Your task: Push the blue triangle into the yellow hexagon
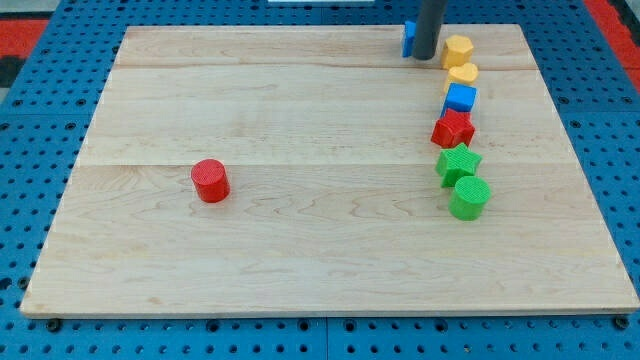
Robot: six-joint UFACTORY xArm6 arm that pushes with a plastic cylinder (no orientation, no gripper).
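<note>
My tip [424, 57] stands near the view's top edge of the wooden board [300, 250]. The blue triangle [408, 38] is just left of the rod and mostly hidden behind it; it seems to touch the rod. The yellow hexagon [457, 50] sits just right of the tip, a small gap away. The rod stands between the blue triangle and the yellow hexagon.
Below the hexagon a column of blocks runs down the view's right side: a second yellow block [462, 75], a blue cube [461, 98], a red star [453, 129], a green star [458, 162] and a green cylinder [469, 197]. A red cylinder [210, 181] stands at centre left.
</note>
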